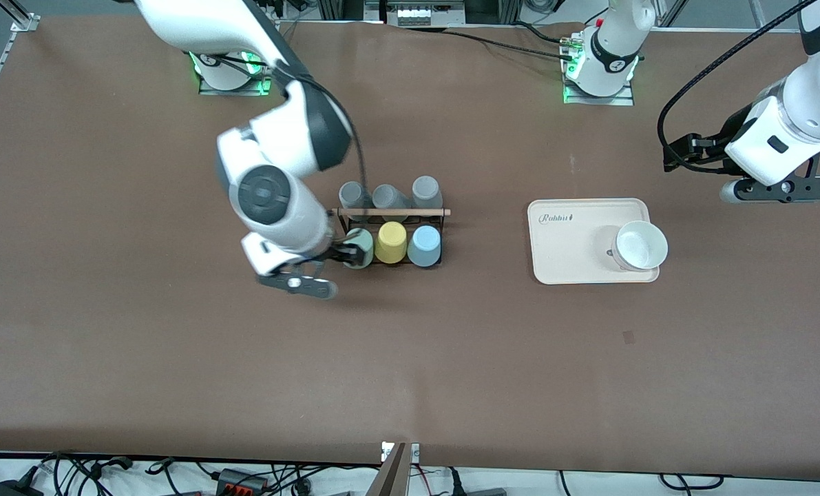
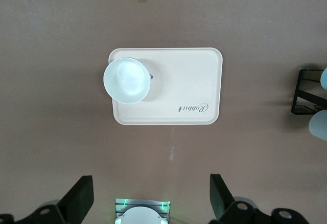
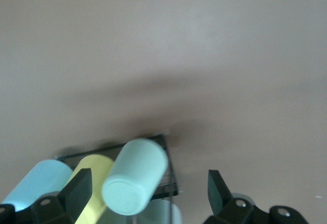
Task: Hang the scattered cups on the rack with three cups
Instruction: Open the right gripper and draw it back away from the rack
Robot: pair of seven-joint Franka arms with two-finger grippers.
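Front view shows us the right gripper [image 1: 352, 255] with fingers spread around the pale mint green tapered cup [image 1: 361, 248] on the black wire rack [image 1: 390, 215], while our left gripper [image 2: 149, 199] waits open past the cream tray [image 2: 196, 89].

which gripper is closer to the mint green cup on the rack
Right. The right gripper is open right at the mint green cup on the rack. The left gripper waits open toward the left arm's end of the table, past the tray.

Brown table [image 1: 141, 358] (matte) — evenly lit
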